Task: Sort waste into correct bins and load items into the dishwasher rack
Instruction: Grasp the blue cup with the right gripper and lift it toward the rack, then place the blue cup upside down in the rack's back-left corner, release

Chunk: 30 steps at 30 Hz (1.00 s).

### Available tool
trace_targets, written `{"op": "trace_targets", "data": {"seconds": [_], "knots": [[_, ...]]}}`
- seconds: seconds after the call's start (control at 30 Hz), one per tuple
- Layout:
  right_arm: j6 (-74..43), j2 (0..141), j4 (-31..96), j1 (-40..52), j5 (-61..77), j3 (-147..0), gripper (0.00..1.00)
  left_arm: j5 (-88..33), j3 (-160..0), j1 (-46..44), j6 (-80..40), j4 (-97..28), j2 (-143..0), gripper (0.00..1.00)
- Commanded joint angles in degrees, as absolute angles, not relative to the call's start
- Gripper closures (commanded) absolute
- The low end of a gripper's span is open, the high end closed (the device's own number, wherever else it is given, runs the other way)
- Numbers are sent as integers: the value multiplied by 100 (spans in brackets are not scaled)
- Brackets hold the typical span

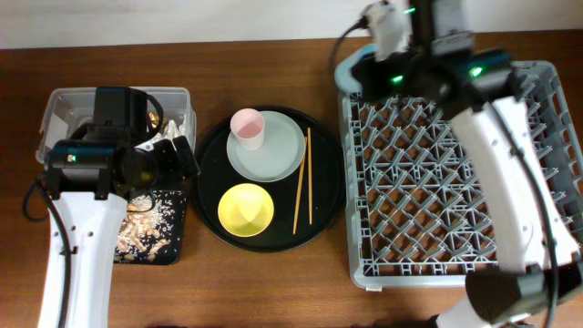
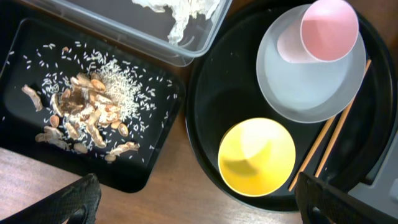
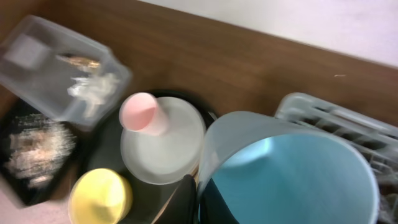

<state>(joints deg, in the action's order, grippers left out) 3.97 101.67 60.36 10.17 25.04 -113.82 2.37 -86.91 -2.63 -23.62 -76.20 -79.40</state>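
Light-blue cup [image 3: 292, 180] is clasped by the right gripper [image 1: 372, 75] and held at a corner of the dishwasher rack [image 3: 336, 121]. Beyond it, a pink cup [image 3: 142, 113] is stood on the grey plate [image 3: 163, 152], with the yellow bowl [image 3: 101, 198] and chopsticks [image 1: 303, 178] laid beside it on a round tray [image 2: 205, 124]. Farther off, tissue [image 3: 93, 87] and a wrapper [image 3: 78, 60] are kept in the clear tub [image 3: 37, 68], and food scraps [image 2: 87, 115] in the black tray [image 2: 37, 50]. The left gripper [image 2: 199, 205] is held spread and empty above the two trays.
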Motion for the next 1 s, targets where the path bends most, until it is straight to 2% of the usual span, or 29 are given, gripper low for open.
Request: {"op": "trace_targets", "data": {"seconds": [0.0, 0.07, 0.17, 0.33, 0.97], "knots": [[1072, 10908, 5872, 139, 6169, -11343, 96, 239, -8737, -235, -2353, -7616, -7937, 1], [1142, 11452, 5830, -281, 6805, -11343, 96, 239, -8737, -235, -2353, -7616, -7937, 1], [1481, 12219, 5806, -416, 7653, -11343, 96, 239, -8737, -235, -2355, -7616, -7937, 1], [1483, 12846, 5828, -410, 7686, -11220, 96, 239, -8737, -233, -2353, -7616, -7937, 1], [1479, 12868, 6820, -464, 4281, -10888, 96, 239, -8737, -233, -2353, -7616, -7937, 1]]}}
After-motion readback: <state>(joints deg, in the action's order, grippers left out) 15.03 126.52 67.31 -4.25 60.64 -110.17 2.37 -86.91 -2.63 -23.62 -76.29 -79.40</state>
